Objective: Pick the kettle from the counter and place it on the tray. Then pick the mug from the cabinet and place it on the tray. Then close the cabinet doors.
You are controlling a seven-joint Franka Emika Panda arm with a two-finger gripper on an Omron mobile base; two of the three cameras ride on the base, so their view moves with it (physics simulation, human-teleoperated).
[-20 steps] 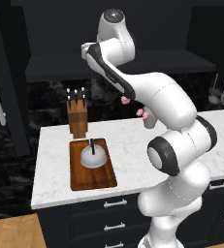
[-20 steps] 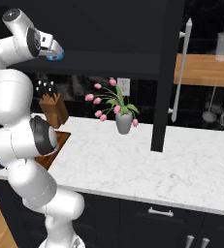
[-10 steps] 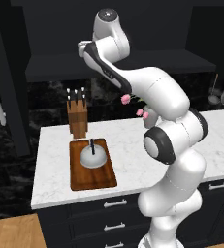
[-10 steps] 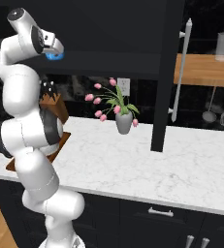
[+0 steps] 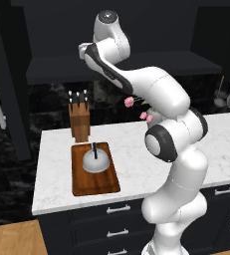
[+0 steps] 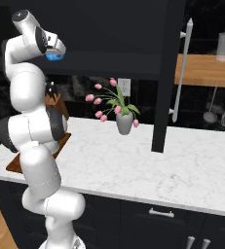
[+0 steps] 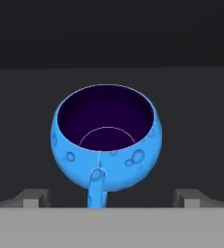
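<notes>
The blue mug (image 7: 106, 145) with its dark purple inside stands upright on the dark shelf (image 7: 191, 121) of the black cabinet (image 5: 136, 64), its small handle turned toward the hand. My gripper (image 7: 112, 196) is open, and its two fingertips (image 7: 33, 196) stand wide on either side of the mug's near side without touching it. In the right base view the mug (image 6: 54, 56) shows as a blue spot at the end of the raised hand. The pale grey kettle (image 5: 95, 160) sits on the brown tray (image 5: 94, 185) on the counter (image 5: 136, 149). Both cabinet doors (image 6: 165, 73) (image 5: 7, 99) stand open.
A wooden knife block (image 5: 79, 122) stands just behind the tray. A grey vase of pink tulips (image 6: 124, 121) sits mid-counter. The open right door's silver bar handle (image 6: 184, 68) hangs over the counter. Utensils (image 6: 211, 104) hang under a wooden shelf (image 6: 206, 70) at the right.
The arm's lower links and elbow have swung more upright under the cabinet. The hand has moved forward toward the mug on the shelf.
</notes>
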